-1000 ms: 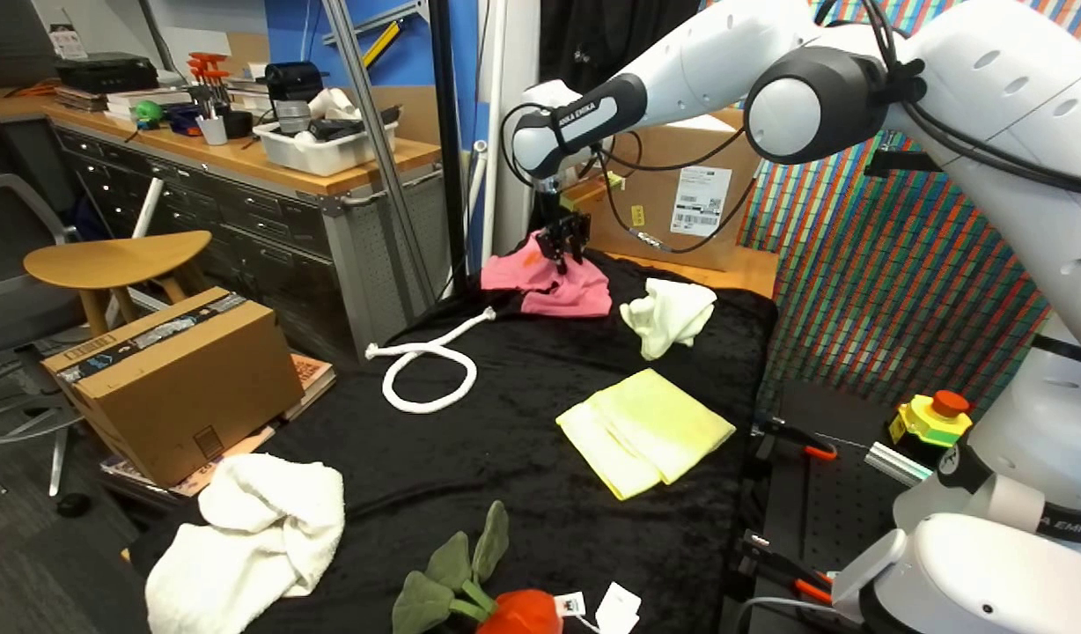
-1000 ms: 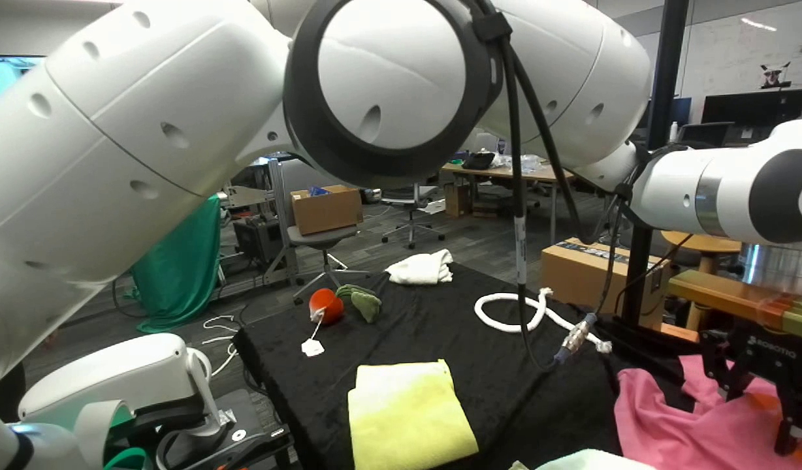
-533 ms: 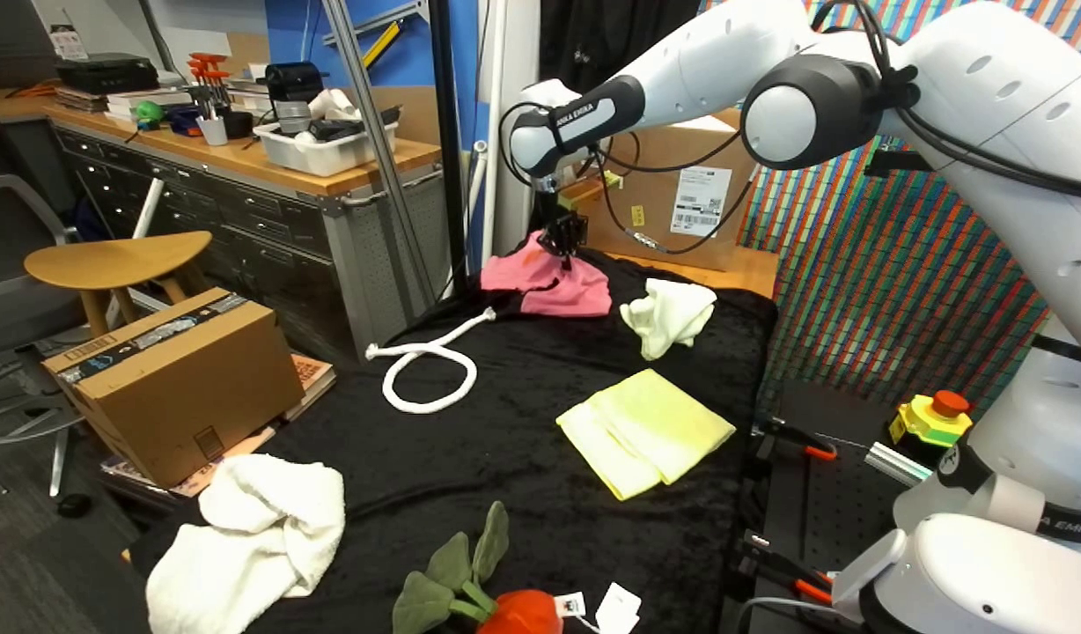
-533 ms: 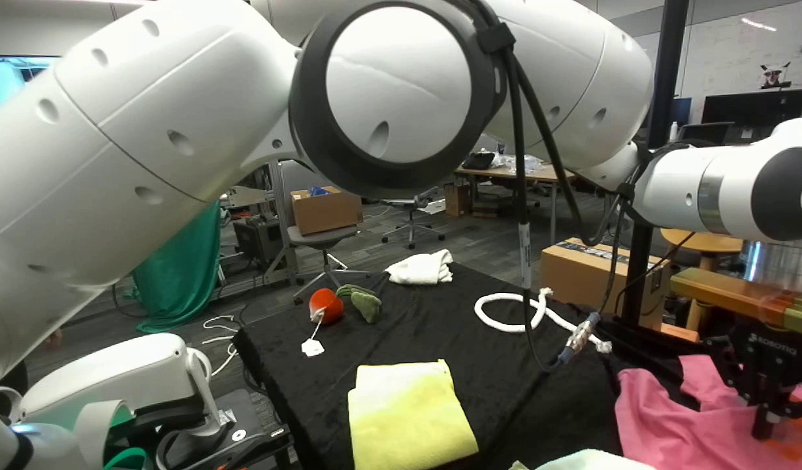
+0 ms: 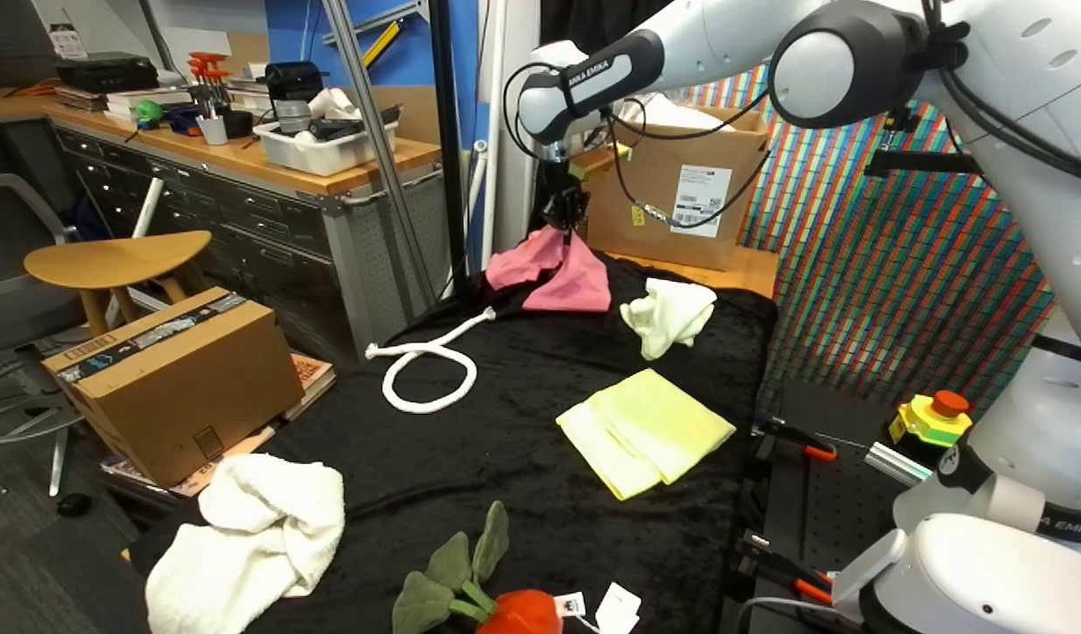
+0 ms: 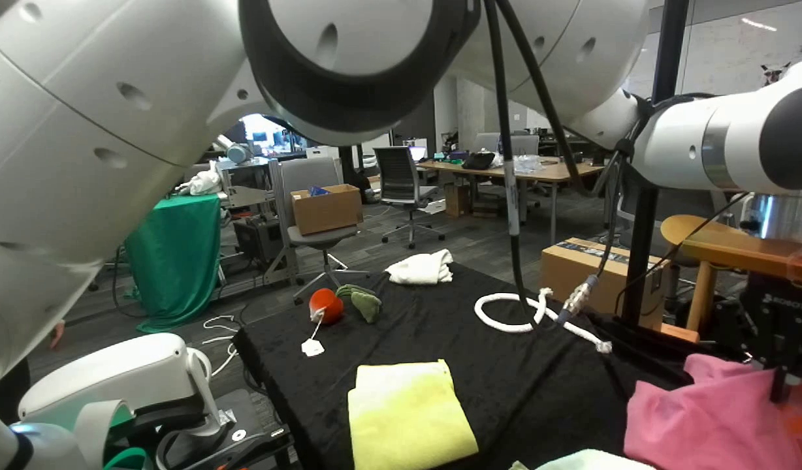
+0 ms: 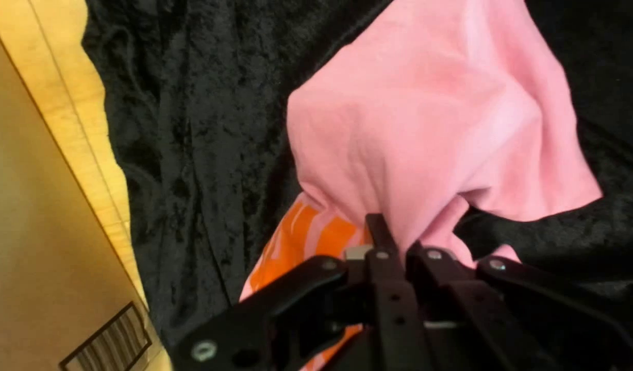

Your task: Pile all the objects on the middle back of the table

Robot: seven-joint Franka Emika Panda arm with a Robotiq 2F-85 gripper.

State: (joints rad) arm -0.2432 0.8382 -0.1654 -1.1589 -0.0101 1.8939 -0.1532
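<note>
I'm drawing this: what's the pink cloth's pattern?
The pink cloth has orange patches, clearest in wrist view.

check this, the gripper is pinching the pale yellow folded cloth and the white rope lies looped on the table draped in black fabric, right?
The held item is wrong: the gripper is pinching the pink cloth with orange markings, as the wrist view shows. The white rope does lie looped on the table draped in black fabric.

Open table (image 5: pixel 516 387) between rope loop (image 5: pixel 420 408) and yellow cloth (image 5: pixel 650 431), box (image 5: pixel 662 178) beyond 1 end, black post (image 5: pixel 449 141) alongside
</note>
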